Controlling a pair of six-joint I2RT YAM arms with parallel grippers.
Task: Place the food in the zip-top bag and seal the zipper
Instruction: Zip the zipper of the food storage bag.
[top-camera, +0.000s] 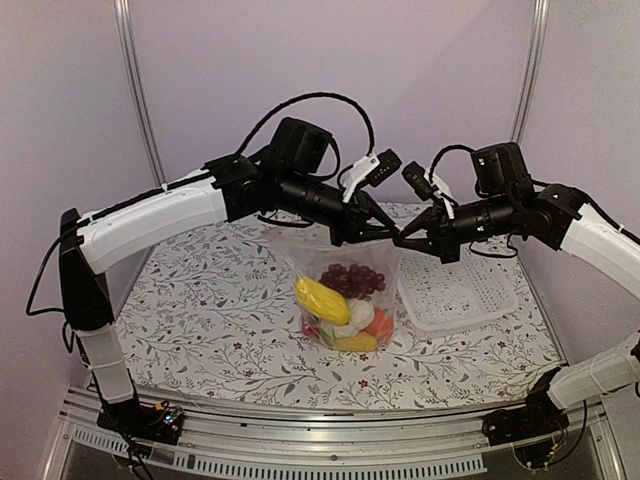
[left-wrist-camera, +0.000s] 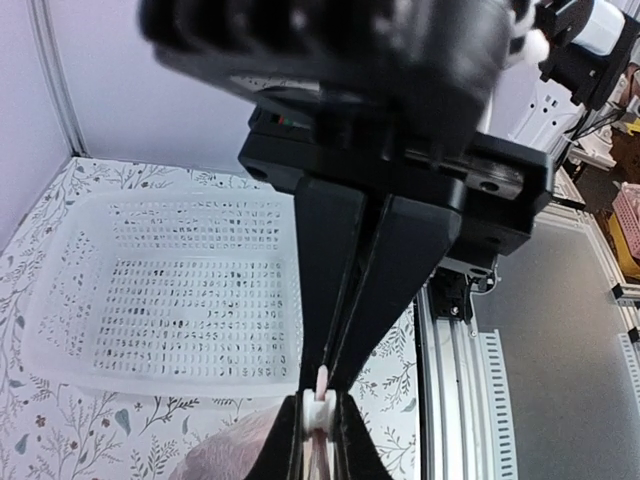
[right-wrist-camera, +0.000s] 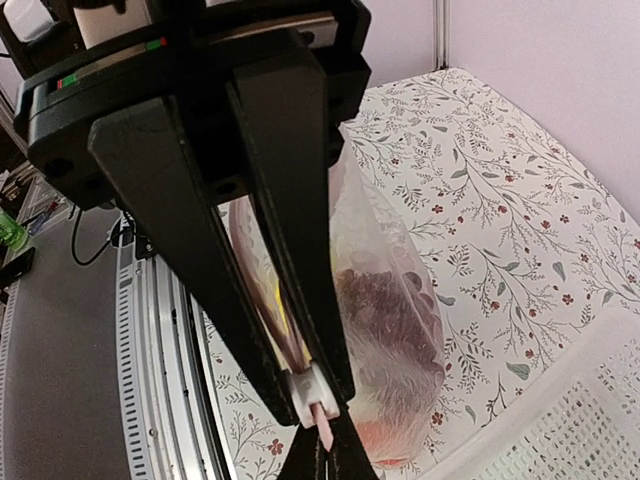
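Observation:
The clear zip-top bag hangs upright over the table, held up by its top edge. Inside are the yellow piece, the purple grapes, the white cauliflower and the orange fruit. My left gripper and right gripper meet tip to tip at the bag's top right corner. The left gripper is shut on the white zipper slider. The right gripper is shut on the end of the pink zipper strip. The filled bag hangs just behind it.
The white mesh basket stands on the floral cloth just right of the bag. It also shows in the left wrist view and the right wrist view. An aluminium rail runs along the near table edge.

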